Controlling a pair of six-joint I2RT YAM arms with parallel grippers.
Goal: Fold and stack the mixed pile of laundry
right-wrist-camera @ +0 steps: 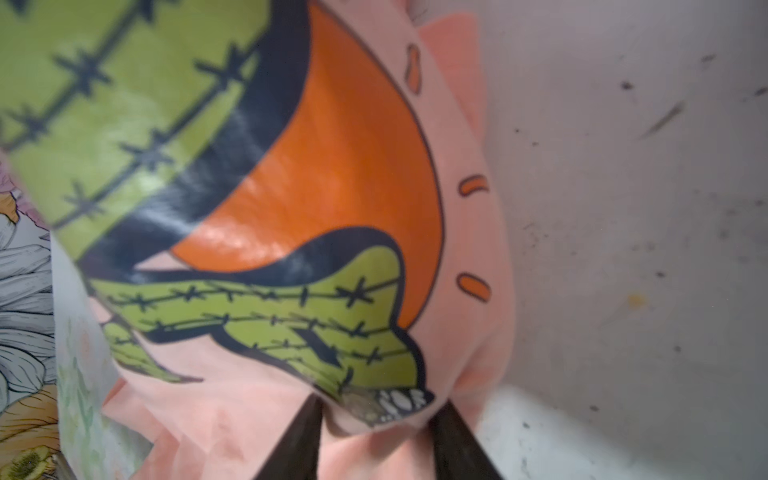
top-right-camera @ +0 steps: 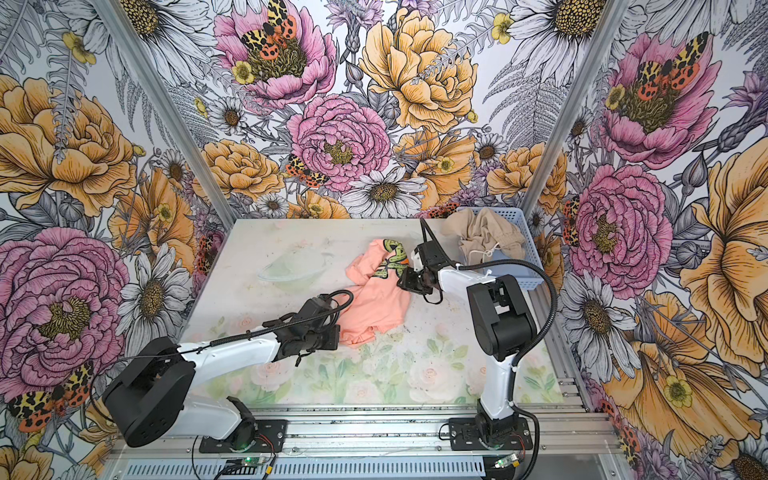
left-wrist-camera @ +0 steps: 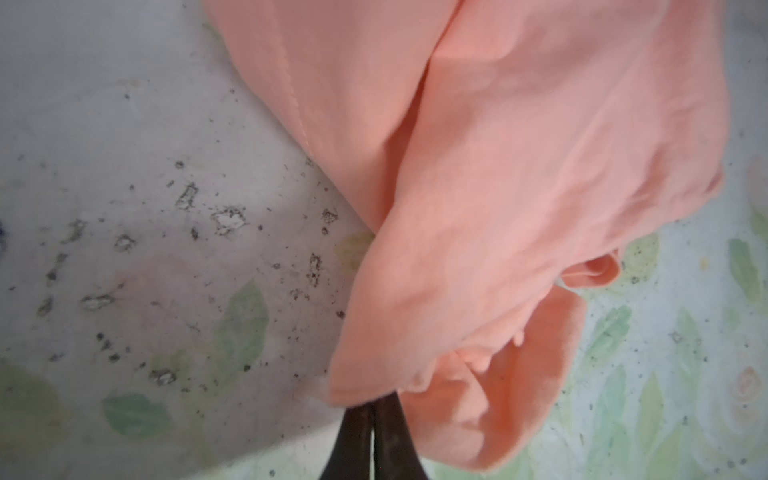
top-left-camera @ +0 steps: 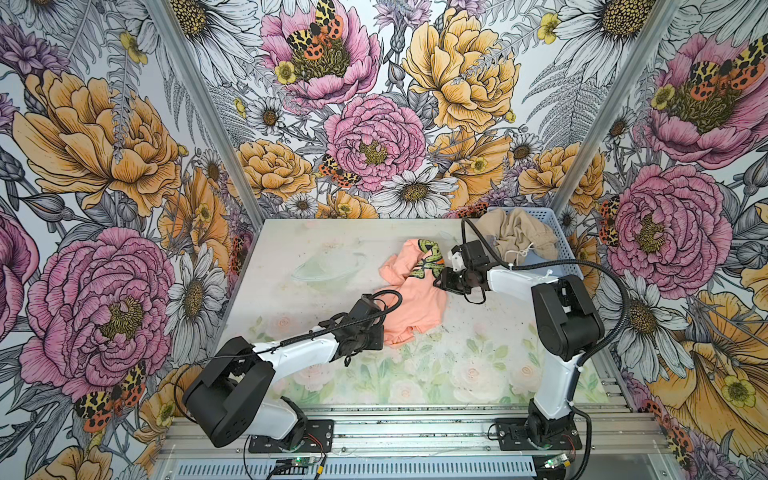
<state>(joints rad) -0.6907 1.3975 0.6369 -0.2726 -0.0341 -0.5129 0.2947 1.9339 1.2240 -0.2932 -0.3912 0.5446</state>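
As the floral table carries everything, the light blue basket stands at its far right corner. The salmon-peach T-shirt lies crumpled near the middle of the table, with its green-orange graphic at the far end. The beige-tan garment sits bundled in the basket. The right gripper is closing on a bunch of cloth just beside the graphic. The left gripper has its fingers pressed together at the near hem. It seems to pinch the edge, though cloth covers the tips.

Salmon T-shirt crumpled between left tool and right tool; beige garment in blue basket behind the right tool.
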